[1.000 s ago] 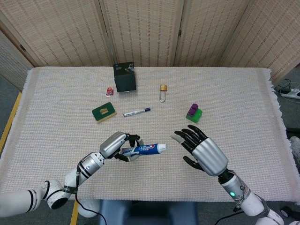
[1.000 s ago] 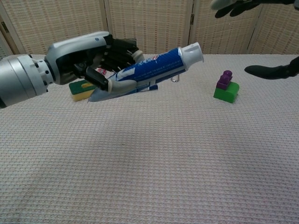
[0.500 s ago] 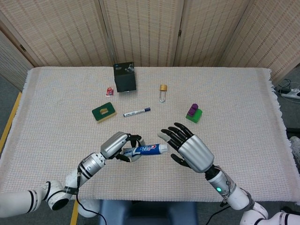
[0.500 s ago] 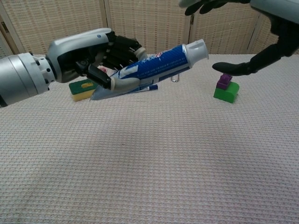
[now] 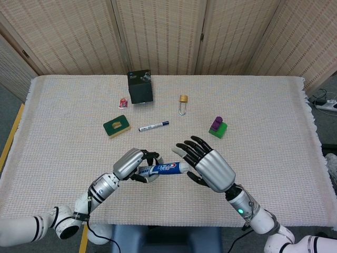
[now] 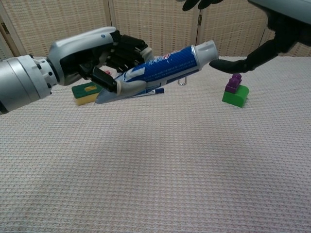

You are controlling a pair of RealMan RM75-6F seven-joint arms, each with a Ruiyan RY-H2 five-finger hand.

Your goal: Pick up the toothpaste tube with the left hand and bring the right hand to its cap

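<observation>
My left hand (image 5: 131, 163) (image 6: 87, 58) grips the blue and white toothpaste tube (image 5: 160, 168) (image 6: 158, 70) by its flat end and holds it above the table, cap end raised and pointing to the right. The white cap (image 6: 206, 50) shows clearly in the chest view. My right hand (image 5: 208, 166) hovers over the cap end with its fingers spread, holding nothing. In the chest view its thumb (image 6: 238, 62) reaches in from the right and its tip is at the cap; the upper fingers (image 6: 197, 4) arch above it. In the head view the cap shows between the right hand's thumb and fingers.
Further back on the woven table cover (image 5: 63, 132) lie a green and yellow sponge (image 5: 116, 126), a marker pen (image 5: 153, 126), a padlock (image 5: 182, 101), a black box (image 5: 140, 86), a small red item (image 5: 123, 102) and a green and purple block (image 5: 218, 127) (image 6: 234, 91).
My right hand has moved left toward the tube, from well apart to over the cap, with the thumb tip reaching the cap. The left hand has kept the tube nearly still.
</observation>
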